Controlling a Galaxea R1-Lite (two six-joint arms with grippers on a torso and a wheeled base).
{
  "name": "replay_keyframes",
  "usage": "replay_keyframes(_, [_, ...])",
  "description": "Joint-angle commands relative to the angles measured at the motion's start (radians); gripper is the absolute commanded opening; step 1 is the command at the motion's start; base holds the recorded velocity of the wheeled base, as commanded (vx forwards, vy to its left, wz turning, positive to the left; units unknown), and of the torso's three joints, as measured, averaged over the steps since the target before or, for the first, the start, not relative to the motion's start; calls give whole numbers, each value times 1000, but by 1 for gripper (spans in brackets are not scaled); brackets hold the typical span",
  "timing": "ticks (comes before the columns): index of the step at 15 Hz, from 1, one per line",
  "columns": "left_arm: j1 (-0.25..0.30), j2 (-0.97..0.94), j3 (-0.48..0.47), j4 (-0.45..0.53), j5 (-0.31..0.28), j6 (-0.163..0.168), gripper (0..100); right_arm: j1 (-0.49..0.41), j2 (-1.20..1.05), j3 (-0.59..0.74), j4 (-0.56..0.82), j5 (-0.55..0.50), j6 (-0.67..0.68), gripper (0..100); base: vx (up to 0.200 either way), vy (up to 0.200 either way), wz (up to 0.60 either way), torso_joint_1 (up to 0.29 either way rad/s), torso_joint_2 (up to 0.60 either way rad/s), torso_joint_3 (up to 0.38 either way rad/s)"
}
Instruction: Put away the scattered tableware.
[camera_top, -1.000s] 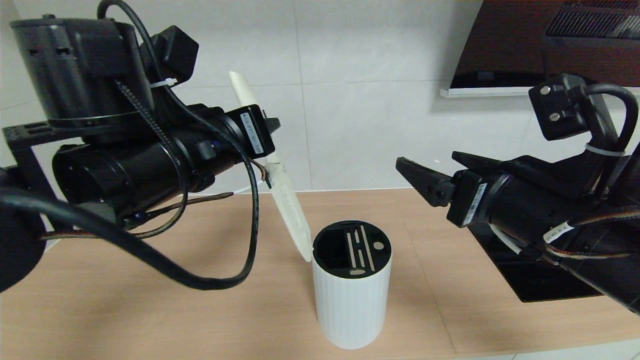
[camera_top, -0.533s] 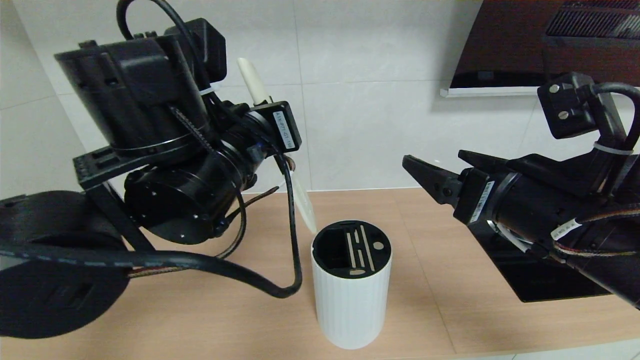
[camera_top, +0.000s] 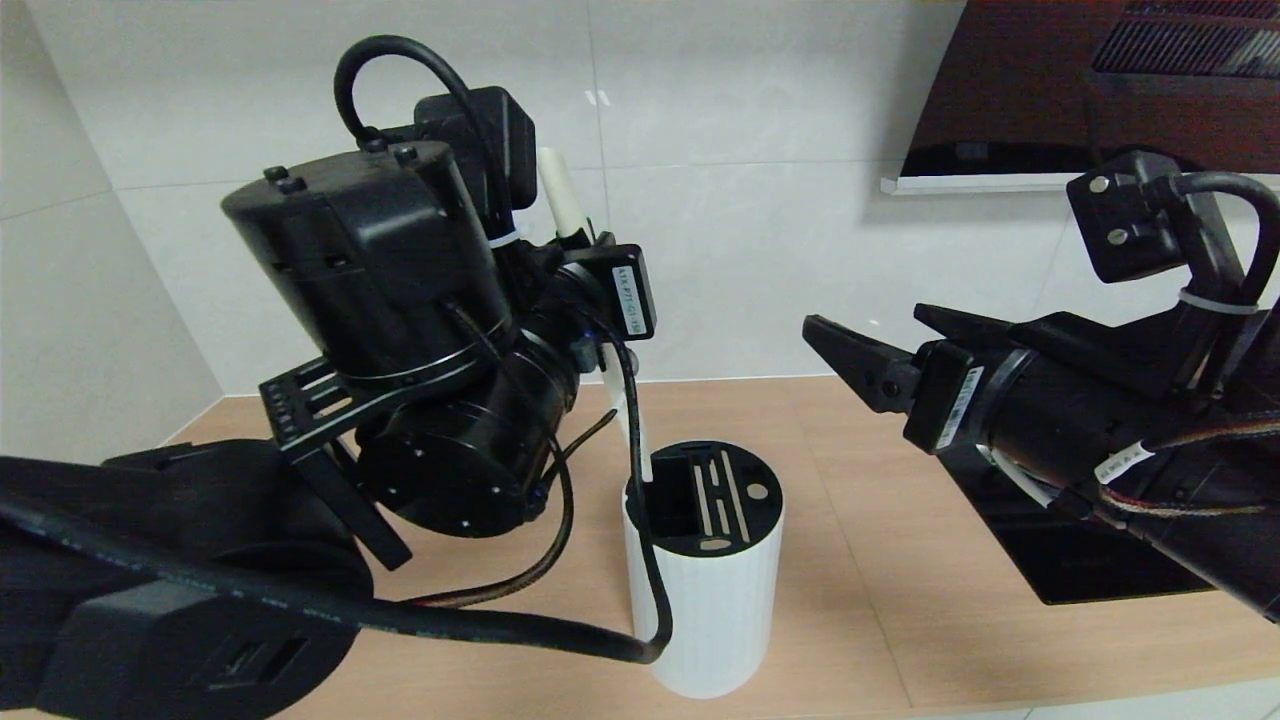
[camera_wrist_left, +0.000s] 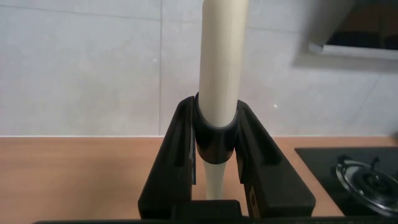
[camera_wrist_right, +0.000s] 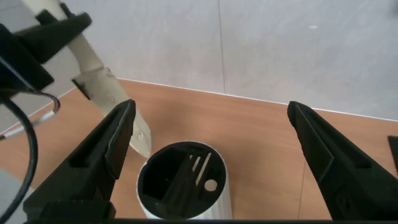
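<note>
In the head view the left claw (camera_top: 585, 250), clamped on the knife (camera_top: 558, 195), has swung in over the holder (camera_top: 705, 600), which stands near the front edge of the bench (camera_top: 880, 560). The knife has risen from a slant to nearly upright, handle up and blade tip down at the holder's left rim, so insertion looks close. The right claw (camera_top: 860, 320) hangs with its fingers apart, empty. The left wrist view shows the claw pinching the handle. In the right wrist view the blade slants down, its tip just beside the holder's opening.
</note>
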Motion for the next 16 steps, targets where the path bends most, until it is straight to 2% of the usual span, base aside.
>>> replay_keyframes(1, [-4,14,-3,2,0,-13,0,0,8,1,0,0,1,100,0,0,0,0,0,0])
replay_keyframes(5, [-21,65,-6,2,-3,-52,0,0,8,2,0,0,1,100,0,0,0,0,0,0])
replay_keyframes(16, [-41,157,12,12,-3,-89,0,0,11,4,0,0,1,100,0,0,0,0,0,0])
